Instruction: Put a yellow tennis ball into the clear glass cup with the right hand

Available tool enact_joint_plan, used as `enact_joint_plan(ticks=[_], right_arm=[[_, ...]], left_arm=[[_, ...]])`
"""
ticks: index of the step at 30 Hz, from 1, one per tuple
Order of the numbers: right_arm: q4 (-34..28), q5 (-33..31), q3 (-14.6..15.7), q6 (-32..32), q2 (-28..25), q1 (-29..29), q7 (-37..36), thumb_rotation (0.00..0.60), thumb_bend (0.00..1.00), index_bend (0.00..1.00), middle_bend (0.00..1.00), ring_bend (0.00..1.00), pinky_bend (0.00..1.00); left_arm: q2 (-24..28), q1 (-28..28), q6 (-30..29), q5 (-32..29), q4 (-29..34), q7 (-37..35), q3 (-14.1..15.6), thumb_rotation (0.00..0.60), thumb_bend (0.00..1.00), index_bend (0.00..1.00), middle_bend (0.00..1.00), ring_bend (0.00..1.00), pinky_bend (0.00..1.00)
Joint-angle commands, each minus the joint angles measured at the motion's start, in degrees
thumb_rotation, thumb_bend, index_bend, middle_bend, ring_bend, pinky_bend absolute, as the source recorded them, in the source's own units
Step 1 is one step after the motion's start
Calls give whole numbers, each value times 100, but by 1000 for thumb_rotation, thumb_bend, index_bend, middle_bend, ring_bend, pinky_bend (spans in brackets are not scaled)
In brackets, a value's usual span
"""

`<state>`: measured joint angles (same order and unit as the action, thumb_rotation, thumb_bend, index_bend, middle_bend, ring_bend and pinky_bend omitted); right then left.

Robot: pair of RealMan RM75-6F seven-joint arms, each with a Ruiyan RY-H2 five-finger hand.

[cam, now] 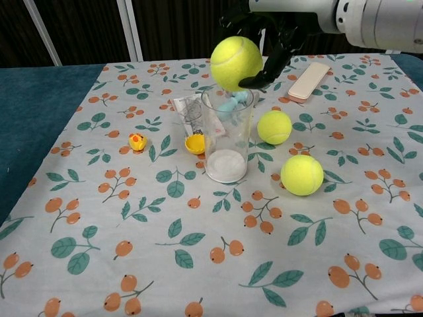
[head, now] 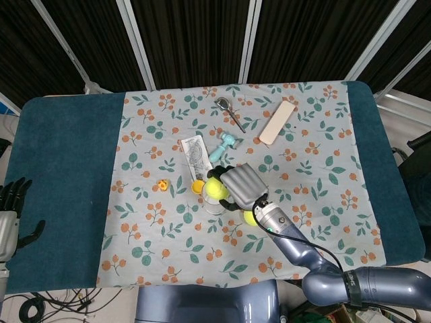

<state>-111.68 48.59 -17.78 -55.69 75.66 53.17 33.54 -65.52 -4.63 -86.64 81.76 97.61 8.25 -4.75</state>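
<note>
My right hand [head: 244, 186] [cam: 268, 33] holds a yellow tennis ball [cam: 236, 63] [head: 215, 188] in its fingers just above the rim of the clear glass cup [cam: 227, 135] [head: 213, 204], which stands upright near the middle of the floral cloth. Two more yellow tennis balls lie on the cloth to the right of the cup: one [cam: 274, 127] further back, one [cam: 302, 174] nearer the front. In the head view the hand hides most of them. My left hand [head: 11, 208] rests at the far left table edge, fingers apart, holding nothing.
Behind the cup lie a small orange cap [cam: 195, 143], a clear packet [cam: 190, 112], a teal toy [cam: 231, 100], a metal spoon [cam: 236, 69] and a beige flat bar [cam: 309, 80]. A tiny yellow duck [cam: 137, 140] sits left of the cup.
</note>
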Motion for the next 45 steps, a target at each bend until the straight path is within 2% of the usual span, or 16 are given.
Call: enact_joint_plan(ticks=[1,4,6,7,9,10,14,21,27,32,40,45], right_arm=[[70,49,39,13,77,57,-89,600,418,533,446,582,621],[144,69,72,21,135,112,-113,600,369,508,424,570,614],[195,75,90,22,172,145,-137,600,292,412,375,553,604],[212,71,104,32,183,160,-157,600,244,325,327,527,594],[220,77,129,51,191,177,-198,600,173,196,230,446,566],[229,90,139,57,197,185,-229,600,137,124,160,375,540],[263,76,158,57,214,208,-322,600,97,14,52,261,482],[117,68,233,27,77,201,-374,600,77,0,25,252,474],[-50,332,232,-333,-164,23,-462,600,85,0,25,248,449],[-218,579,348,-743,-595,-256,-331,600,107,0,25,241,352],[-766,1456,1016,-1875,-1543,-1252,49,600,109,0,24,207,264],[-630,2478,1838,-2898,-1776,-2310,36,600,108,0,19,198,251]], left_arm=[[0,0,1,-4,0,2,-1,600,305,32,28,2,0],[-2,0,1,-5,-2,5,-1,600,305,31,28,2,0],[-2,0,-4,-4,0,4,-3,600,305,32,28,2,0],[-1,0,-5,-6,0,3,-5,600,305,32,28,2,0],[0,-1,-1,-13,-1,-3,-7,600,305,32,28,2,0],[0,-3,3,-15,-2,-3,-7,600,305,32,28,2,0],[-1,-6,4,-8,-3,7,-4,600,305,32,28,2,0],[1,-9,16,-33,-15,15,-10,600,305,32,28,2,0],[-6,-6,5,-33,-15,44,-9,600,305,32,28,2,0],[-8,-4,-5,-24,-11,59,-6,600,305,31,28,2,0],[-11,-5,-13,-25,-7,62,-12,600,305,32,28,2,0],[-24,-2,-33,-11,5,96,-10,600,306,32,28,2,0]])
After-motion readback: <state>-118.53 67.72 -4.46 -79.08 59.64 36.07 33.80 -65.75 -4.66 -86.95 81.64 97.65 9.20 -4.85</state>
